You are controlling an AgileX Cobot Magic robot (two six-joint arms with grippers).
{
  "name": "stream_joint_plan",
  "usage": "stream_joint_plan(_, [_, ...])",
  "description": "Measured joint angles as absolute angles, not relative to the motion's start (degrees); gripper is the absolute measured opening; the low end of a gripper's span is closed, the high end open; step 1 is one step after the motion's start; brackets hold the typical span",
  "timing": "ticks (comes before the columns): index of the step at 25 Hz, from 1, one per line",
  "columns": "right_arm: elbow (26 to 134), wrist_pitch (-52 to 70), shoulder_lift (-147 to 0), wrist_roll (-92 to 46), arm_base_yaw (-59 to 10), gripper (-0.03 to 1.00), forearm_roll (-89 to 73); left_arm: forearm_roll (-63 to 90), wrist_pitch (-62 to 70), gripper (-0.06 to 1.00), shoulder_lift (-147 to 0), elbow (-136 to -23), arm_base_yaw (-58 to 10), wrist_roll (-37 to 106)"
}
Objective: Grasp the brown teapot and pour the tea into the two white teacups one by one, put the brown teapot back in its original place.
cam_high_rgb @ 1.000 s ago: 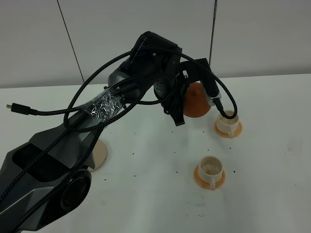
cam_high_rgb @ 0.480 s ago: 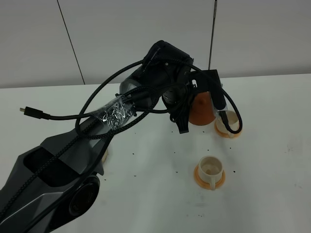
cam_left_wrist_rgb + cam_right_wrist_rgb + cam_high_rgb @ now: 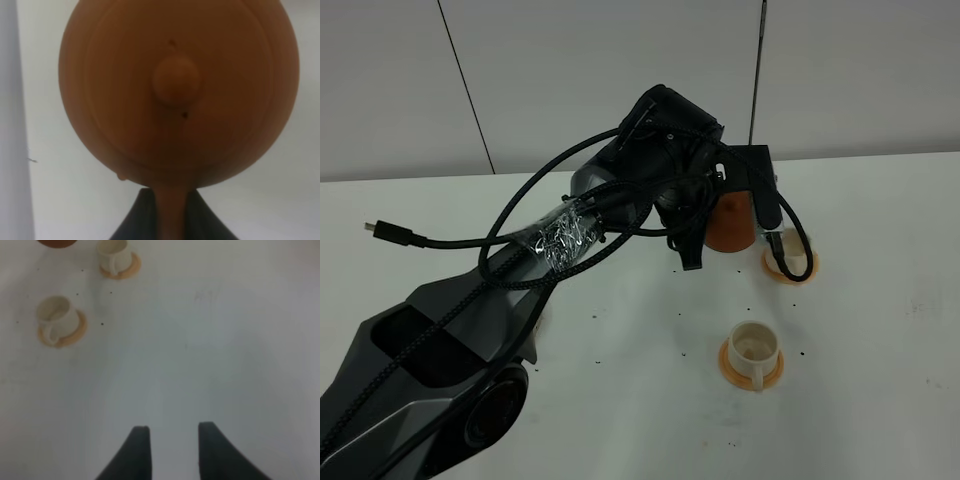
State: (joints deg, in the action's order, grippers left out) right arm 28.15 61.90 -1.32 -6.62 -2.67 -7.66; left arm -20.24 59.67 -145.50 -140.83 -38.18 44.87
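Clearly the pour over the first cup is the step in hand. The left gripper [image 3: 170, 202] is clamped on the loop handle [image 3: 170, 215] of the brown teapot [image 3: 730, 228], which hangs clear of the table [image 3: 880, 300]. In the high view the pot is just beside the far teacup [image 3: 790, 258], at about its 10 o'clock. That placing makes sense: the pot has to be brought close over the rim before it tips. The spout is hidden behind the wrist and a looping cable [image 3: 520, 235], so I cannot tell whether it is over the cup or whether tea is running.

The near teacup [image 3: 752, 345] stands on its orange saucer [image 3: 725, 365] at roughly 5 o'clock from the pot, well apart from it, and I judge it the second one to fill. The beige coaster for the return does not show clearly; the forearm covers that side of the table.

The left arm reaches long from 7 o'clock of the high view up to about 1 o'clock, past the middle. Its wrist is rolled so that the wrist camera looks straight at the lid and its knob [image 3: 176, 80]. Holding the handle alone leaves the body free to swing, so the tilt should be slow.

The right gripper [image 3: 172, 440] has its jaws parted and holds nothing, hanging over bare table well away from both cups.
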Motion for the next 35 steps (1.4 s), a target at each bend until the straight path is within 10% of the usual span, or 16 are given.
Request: stream_joint_plan(35, [28.15,61.9,-1.32,-6.62,-2.67,0.23,-7.66,-24.83,56.23,0.16,-145.5,-140.83,-38.99,48.58])
